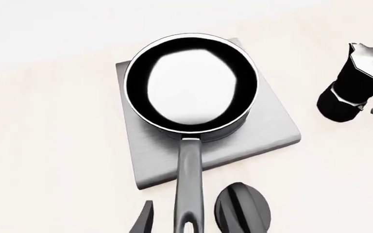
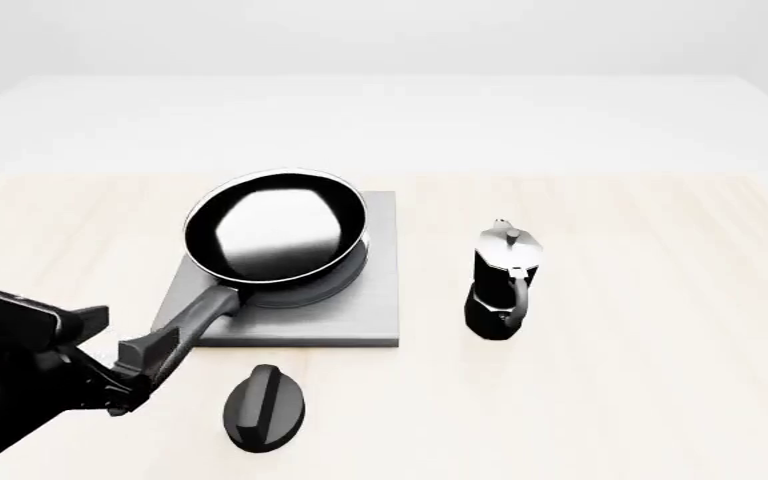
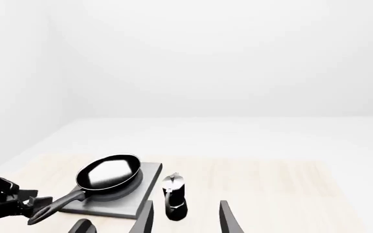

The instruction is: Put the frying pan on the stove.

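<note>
The frying pan (image 2: 275,238) sits flat on the grey stove (image 2: 377,300), its glossy inside facing up, also in the left wrist view as the pan (image 1: 190,87) on the stove (image 1: 271,131). Its long handle (image 1: 190,179) runs back toward my left gripper (image 2: 144,365). That gripper (image 1: 190,216) straddles the handle's end with a gap between the two visible fingers (image 1: 145,218) and the handle, so it looks open. My right gripper (image 3: 186,221) hangs open high above the table's near side, holding nothing.
A black-and-silver moka pot (image 2: 502,283) stands upright just right of the stove. A black oval knob (image 2: 264,407) lies on the table in front of the stove, close to the pan's handle and my left gripper.
</note>
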Motion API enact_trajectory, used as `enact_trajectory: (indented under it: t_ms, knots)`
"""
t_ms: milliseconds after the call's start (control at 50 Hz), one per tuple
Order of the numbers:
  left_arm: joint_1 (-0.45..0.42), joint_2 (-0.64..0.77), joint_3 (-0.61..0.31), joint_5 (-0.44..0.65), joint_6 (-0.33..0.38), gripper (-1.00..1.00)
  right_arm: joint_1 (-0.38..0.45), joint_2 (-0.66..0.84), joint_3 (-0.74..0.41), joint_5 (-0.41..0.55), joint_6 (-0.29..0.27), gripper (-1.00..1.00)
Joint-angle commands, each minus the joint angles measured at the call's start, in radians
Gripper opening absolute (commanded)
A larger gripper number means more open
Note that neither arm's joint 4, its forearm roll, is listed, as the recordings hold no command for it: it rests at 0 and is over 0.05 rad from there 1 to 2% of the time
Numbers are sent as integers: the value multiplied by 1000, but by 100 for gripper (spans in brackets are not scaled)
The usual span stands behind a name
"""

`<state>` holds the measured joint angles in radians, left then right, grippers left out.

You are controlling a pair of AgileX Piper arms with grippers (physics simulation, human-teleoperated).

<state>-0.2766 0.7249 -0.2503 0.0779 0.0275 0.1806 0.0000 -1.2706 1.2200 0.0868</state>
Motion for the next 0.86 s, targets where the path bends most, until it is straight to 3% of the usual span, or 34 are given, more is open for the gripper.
enact_trajectory:
  t_ms: [20, 640, 860]
  knots:
    - [13, -147, -14, 119, -5, 100, 0, 0, 0, 0, 0, 100]
    - [95, -432, -11, 256, -23, 100, 2, 0, -1, 0, 10, 100]
    - [121, -618, -58, 430, -32, 100, 3, 0, -6, 0, 9, 100]
